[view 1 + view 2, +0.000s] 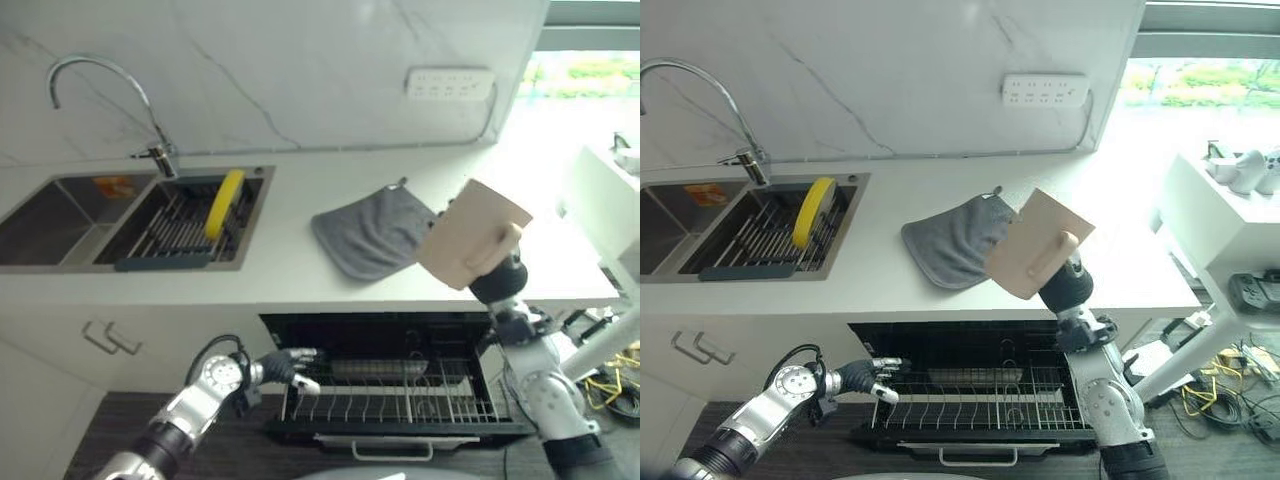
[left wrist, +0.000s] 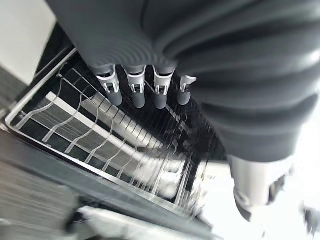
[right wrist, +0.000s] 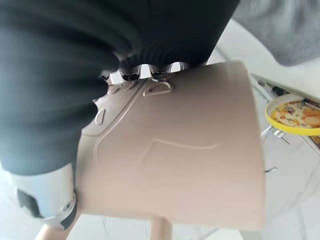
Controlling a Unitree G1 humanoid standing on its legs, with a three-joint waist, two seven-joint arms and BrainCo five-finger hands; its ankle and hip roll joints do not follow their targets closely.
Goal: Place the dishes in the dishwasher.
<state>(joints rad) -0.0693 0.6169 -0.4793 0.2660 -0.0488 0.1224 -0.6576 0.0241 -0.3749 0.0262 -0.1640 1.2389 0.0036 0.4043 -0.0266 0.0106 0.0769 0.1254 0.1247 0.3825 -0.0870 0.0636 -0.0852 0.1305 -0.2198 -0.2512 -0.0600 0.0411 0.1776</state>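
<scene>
Care is what this step needs, because the right robot hand clutches the tan mug above the desk and should lower it slowly into the dishwasher rack, where the left robot hand waits with loose fingers.

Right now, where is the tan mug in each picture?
Left eye view: mug held up in the right hand, right of middle, above the counter edge.
Right eye view: mug near middle, beside the grey cloth.
Left wrist view: not in it.
Right wrist view: mug close up, across the middle.
Shared landmark: the grey cloth.
</scene>
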